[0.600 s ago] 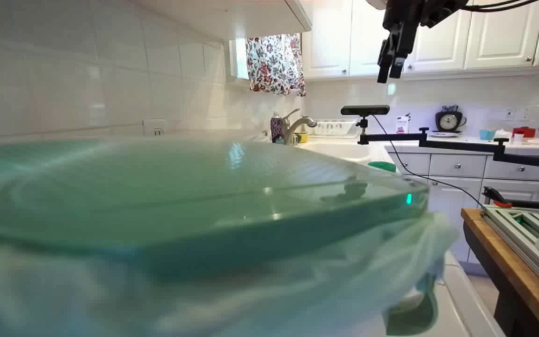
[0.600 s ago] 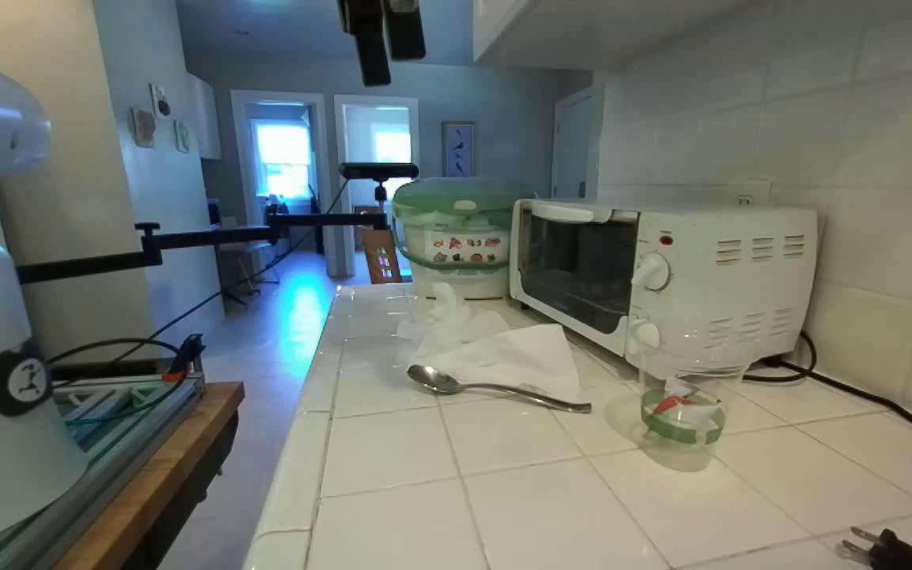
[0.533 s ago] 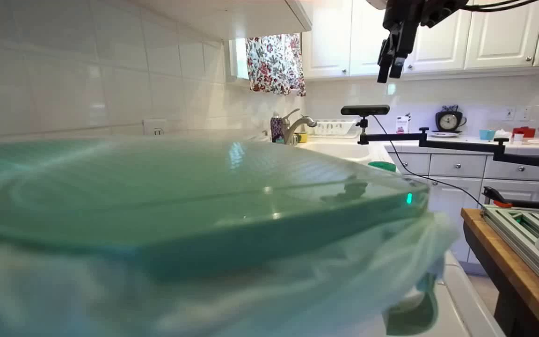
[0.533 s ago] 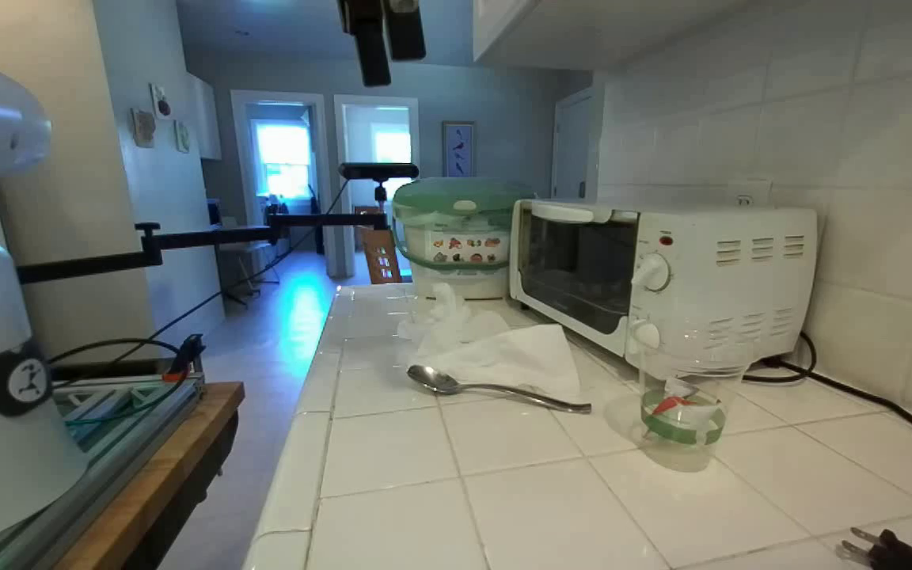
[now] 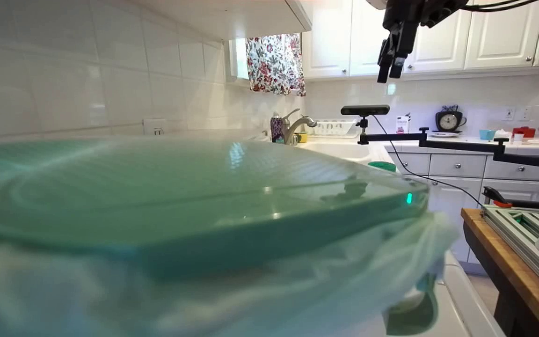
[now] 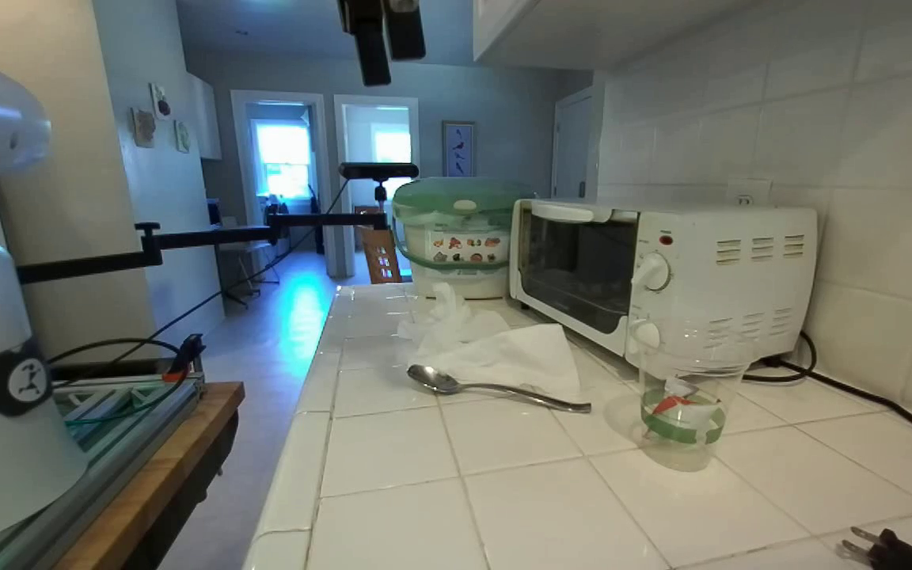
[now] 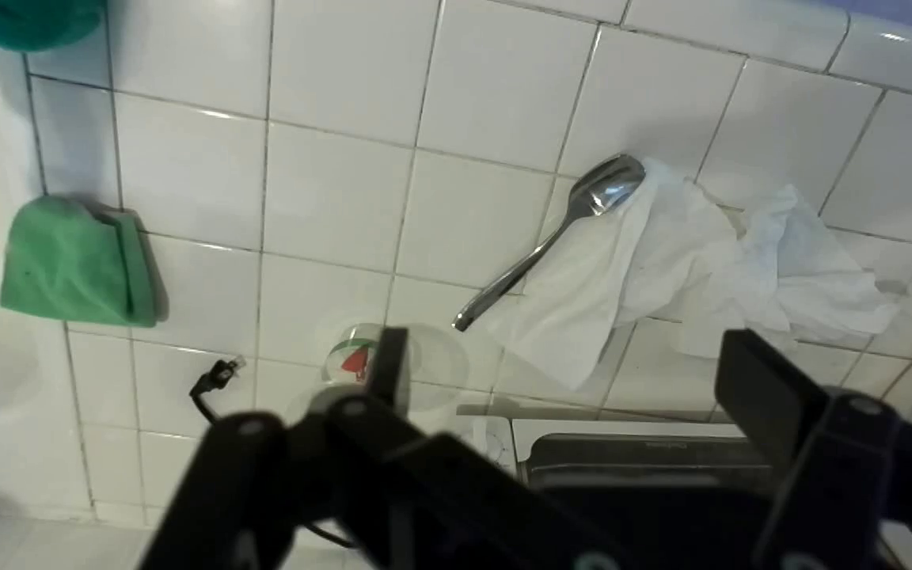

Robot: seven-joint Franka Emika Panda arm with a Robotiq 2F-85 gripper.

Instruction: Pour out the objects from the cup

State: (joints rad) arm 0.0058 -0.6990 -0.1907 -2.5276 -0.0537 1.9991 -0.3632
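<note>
The clear cup (image 6: pixel 682 429) stands upright on the tiled counter in an exterior view, in front of the toaster oven's near end. It has a green band and holds small red and white objects (image 6: pixel 671 404). The cup also shows in the wrist view (image 7: pixel 351 345), partly covered by a finger. In the exterior view with the large blurred green lid, the cup is hidden. My gripper (image 7: pixel 567 344) is open, with nothing between its fingers. It hangs high above the counter in both exterior views (image 5: pixel 389 76) (image 6: pixel 393 66), well apart from the cup.
A spoon (image 6: pixel 495 389) lies beside crumpled white paper (image 6: pixel 531 356). Behind are the toaster oven (image 6: pixel 741 285) and the green-lidded container (image 6: pixel 460 261). A black plug (image 7: pixel 218 374) and a green cloth (image 7: pixel 72 265) lie near the sink. A camera arm (image 5: pixel 461 146) reaches in at the side.
</note>
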